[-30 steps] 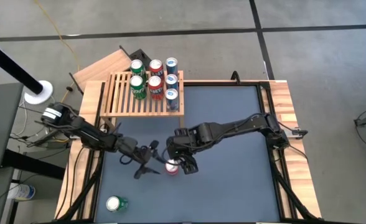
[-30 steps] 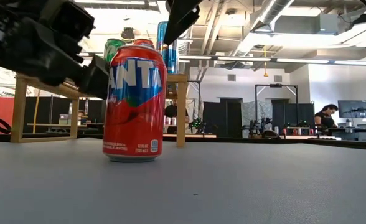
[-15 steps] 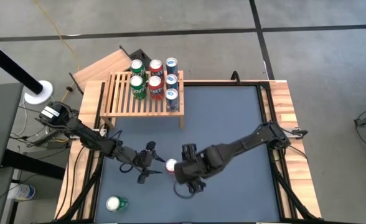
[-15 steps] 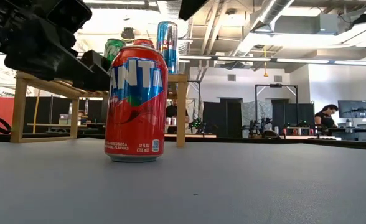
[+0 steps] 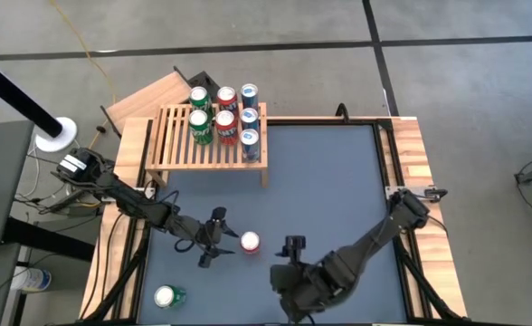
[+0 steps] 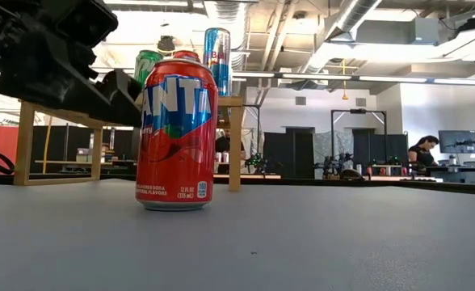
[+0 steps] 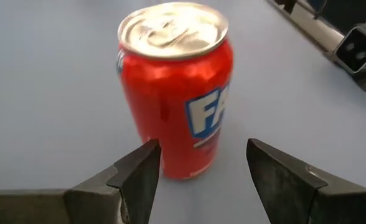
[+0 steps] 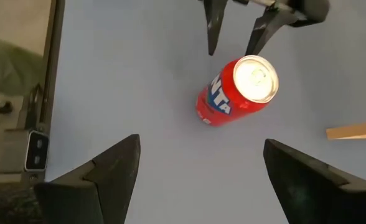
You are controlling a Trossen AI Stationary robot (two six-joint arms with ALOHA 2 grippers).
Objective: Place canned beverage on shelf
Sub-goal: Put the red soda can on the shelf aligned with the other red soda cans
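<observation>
Can [image 5: 250, 242] stands upright on your table [image 5: 338, 181], well short of the shelf [image 5: 210, 149], left gripper [image 5: 223, 237] open just beside it, right gripper [image 8: 195, 171] wide, empty, farther off.

can [image 5: 249, 242] between pincers — cans [image 5: 223, 116] on shelf [image 5: 182, 149]

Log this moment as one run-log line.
left gripper: open, facing red can, no contact | right gripper: open, empty | shelf: seven cans | green can: on table
</observation>
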